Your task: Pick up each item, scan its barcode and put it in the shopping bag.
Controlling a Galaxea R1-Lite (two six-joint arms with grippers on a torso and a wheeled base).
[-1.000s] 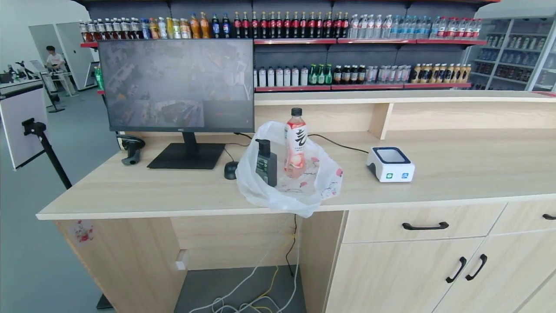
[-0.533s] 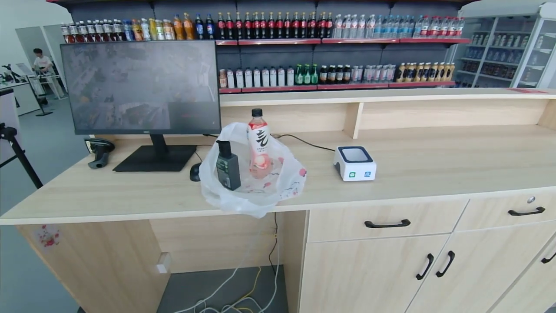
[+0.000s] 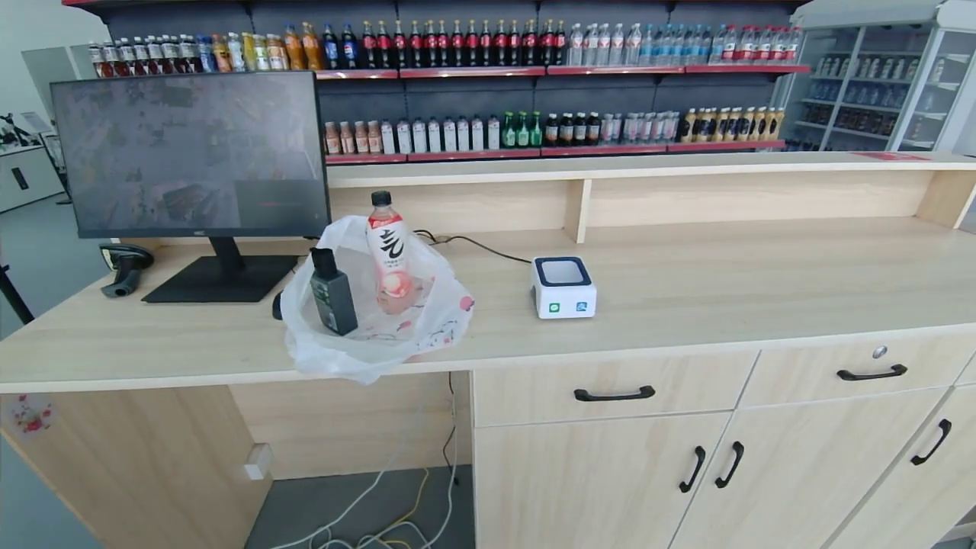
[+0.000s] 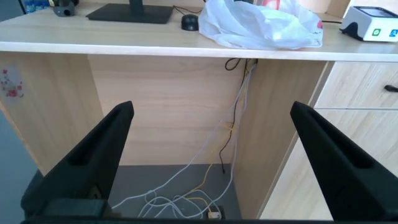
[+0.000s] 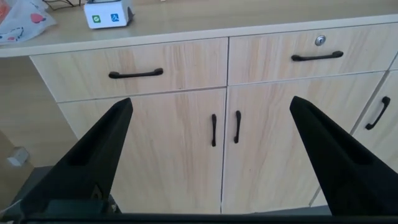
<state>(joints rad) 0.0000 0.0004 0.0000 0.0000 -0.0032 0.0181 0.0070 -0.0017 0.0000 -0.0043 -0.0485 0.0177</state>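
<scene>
As it stands, the pink bottle [image 3: 386, 242] points upward.

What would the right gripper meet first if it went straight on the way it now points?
Most likely the cupboard doors under the drawers, near their two upright handles. The open right gripper faces them squarely, though the gap is hard to judge.

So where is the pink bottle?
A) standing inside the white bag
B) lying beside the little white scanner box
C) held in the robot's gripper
A: the pink bottle stands upright inside the white bag, next to a dark bottle.
</scene>
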